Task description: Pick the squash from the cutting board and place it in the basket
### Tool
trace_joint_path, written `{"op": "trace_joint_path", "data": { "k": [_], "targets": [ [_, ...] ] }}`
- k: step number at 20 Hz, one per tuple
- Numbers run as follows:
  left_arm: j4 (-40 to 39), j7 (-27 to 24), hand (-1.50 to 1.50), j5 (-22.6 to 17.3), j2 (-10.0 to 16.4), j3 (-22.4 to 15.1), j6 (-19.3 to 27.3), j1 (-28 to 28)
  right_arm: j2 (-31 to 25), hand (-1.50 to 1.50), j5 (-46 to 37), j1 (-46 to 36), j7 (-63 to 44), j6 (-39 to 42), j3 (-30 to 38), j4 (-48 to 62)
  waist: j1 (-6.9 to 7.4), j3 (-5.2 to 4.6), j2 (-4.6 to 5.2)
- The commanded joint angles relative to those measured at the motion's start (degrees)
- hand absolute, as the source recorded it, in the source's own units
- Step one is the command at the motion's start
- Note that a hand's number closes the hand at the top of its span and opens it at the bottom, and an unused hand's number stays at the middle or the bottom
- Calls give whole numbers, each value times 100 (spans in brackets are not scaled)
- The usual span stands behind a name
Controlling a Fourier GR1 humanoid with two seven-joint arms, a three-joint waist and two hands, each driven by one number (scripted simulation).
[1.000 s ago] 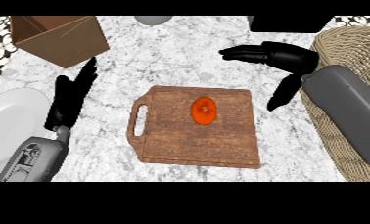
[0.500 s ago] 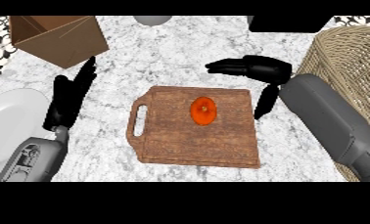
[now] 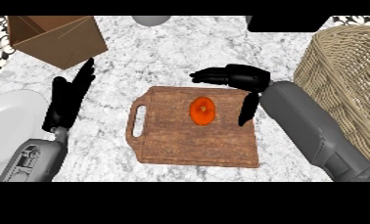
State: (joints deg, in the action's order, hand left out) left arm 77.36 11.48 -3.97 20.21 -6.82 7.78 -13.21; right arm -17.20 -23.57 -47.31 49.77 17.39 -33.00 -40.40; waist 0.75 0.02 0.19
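squash (image 3: 202, 111): orange, lies on the cutting board (image 3: 195, 145), upper centre of it, mid-frame.
cutting board: wooden, handle slot at its left end, flat on the marble counter (image 3: 159, 56).
right hand (image 3: 242, 76): over the board's upper right edge; fingers together, pointing frame-left; thumb hangs down just right of the squash, gap visible. Holds nothing.
left hand (image 3: 69, 98): left of the board, fingers straight and together, pointing up-frame. Resting, holds nothing.
basket (image 3: 339, 66): wicker, right edge of frame, well apart from the squash.
cardboard box (image 3: 57, 37): upper left, flaps open.
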Motion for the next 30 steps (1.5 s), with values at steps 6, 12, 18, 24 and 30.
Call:
{"op": "trace_joint_path", "data": {
  "k": [6,12,18,24,30],
  "targets": [
    [10,310,0,127,-107,163,-166,-278,456,-150,-450,-169,654,91,148,793,7,1,8],
    [-214,-107,0,365,-286,219,-146,-65,567,-150,-739,-68,629,145,188,785,-23,-1,-3],
    [9,190,0,451,-386,343,-161,-162,728,-150,-984,-22,484,129,383,850,-27,-1,-7],
    [152,232,0,558,-474,378,-210,-67,774,-150,-1176,95,505,203,455,746,-38,-1,-14],
    [14,143,0,475,-432,550,-519,-105,1343,-150,-1411,-311,479,-177,687,1654,10,0,10]
  ]
}}
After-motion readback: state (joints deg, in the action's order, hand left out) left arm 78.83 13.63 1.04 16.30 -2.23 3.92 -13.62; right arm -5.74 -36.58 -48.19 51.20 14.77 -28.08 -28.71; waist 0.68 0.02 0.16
